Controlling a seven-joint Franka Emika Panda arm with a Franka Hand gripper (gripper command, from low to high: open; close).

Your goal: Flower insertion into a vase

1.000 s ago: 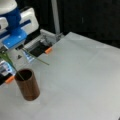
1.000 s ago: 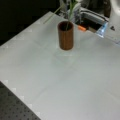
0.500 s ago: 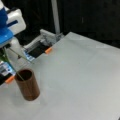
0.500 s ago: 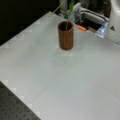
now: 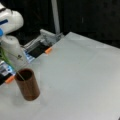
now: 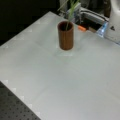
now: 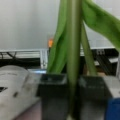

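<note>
Since a moment ago the arm has moved off toward a front view's left, and the green flower stem [image 5: 11, 65] now leans down into the dark brown wooden cup-shaped vase [image 5: 28, 85]. The vase stands upright on the pale grey worktop [image 5: 82, 82] — near the left edge in that view, toward the far side in a front view [image 6: 66, 35]. In the wrist view the black gripper [image 7: 72, 100] is closed tight on the stem [image 7: 73, 50] — both dark fingers [image 7: 53, 97] press against it, with green leaves [image 7: 100, 22] rising beside.
</note>
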